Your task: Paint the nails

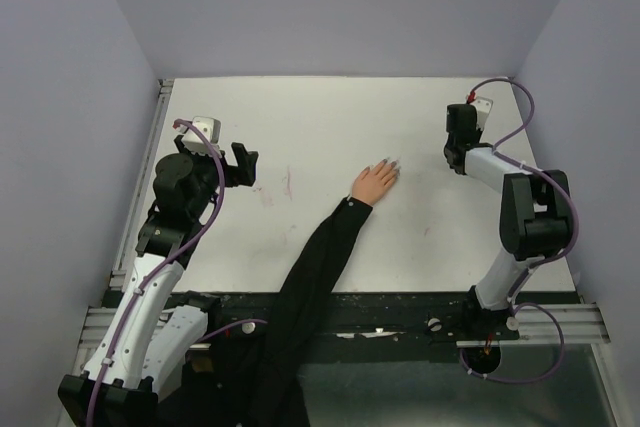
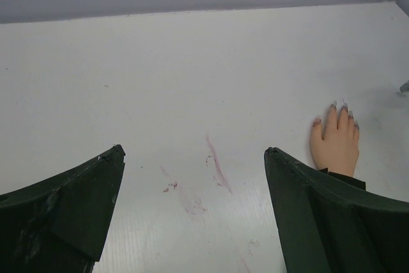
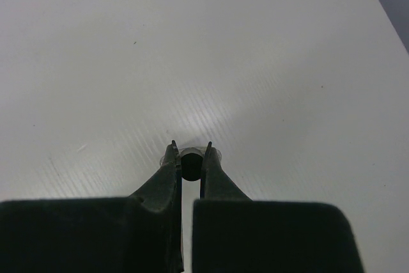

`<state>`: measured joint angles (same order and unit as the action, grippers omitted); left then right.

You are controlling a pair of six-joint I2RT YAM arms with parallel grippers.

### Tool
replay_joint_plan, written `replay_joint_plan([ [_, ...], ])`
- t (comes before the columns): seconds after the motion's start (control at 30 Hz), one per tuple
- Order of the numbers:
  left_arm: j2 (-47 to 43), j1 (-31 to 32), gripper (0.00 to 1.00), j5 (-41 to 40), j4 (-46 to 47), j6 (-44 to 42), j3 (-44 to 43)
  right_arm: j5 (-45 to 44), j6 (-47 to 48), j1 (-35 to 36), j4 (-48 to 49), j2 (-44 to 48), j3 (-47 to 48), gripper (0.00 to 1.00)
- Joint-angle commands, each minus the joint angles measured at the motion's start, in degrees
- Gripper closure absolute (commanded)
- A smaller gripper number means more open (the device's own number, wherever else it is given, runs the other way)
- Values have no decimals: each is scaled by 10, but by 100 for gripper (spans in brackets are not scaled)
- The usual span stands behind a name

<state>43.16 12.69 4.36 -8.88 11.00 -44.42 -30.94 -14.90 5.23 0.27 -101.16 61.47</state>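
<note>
A pale peach fake hand [image 1: 376, 182] lies palm down mid-table, its long black sleeve [image 1: 320, 257] trailing toward the near edge. The nails [image 1: 390, 165] are tiny greyish-purple tips pointing to the far right. In the left wrist view the hand [image 2: 335, 148] and its nails [image 2: 342, 110] show to the right of my fingers. My left gripper [image 1: 241, 165] [image 2: 193, 150] hovers left of the hand, open wide and holding nothing. Far right, my right gripper [image 1: 456, 157] [image 3: 192, 147] points down at the table, shut on the round black cap of a small bottle [image 3: 191, 164] with clear glass.
Faint pink smears [image 2: 217, 165] [image 1: 288, 185] mark the white table [image 1: 330, 117] between my left gripper and the hand. Lavender walls close in the back and both sides. A black rail [image 1: 400, 307] runs along the near edge, under the sleeve.
</note>
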Motion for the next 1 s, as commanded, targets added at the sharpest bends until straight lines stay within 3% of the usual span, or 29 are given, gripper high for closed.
replay_joint_plan([
  [0.0,-5,-6,1,-14,17,5,5,-33,-3,-3,38,-16,-11,99],
  [0.37,-7,-6,1,-11,16,4,3,-33,-7,-4,41,-33,-14,97],
  [0.57,-7,-7,1,-16,11,9,0,-29,-9,-4,40,-34,-17,82],
  [0.97,-11,-15,1,-8,8,19,0,-17,-10,-4,33,-4,-25,42],
])
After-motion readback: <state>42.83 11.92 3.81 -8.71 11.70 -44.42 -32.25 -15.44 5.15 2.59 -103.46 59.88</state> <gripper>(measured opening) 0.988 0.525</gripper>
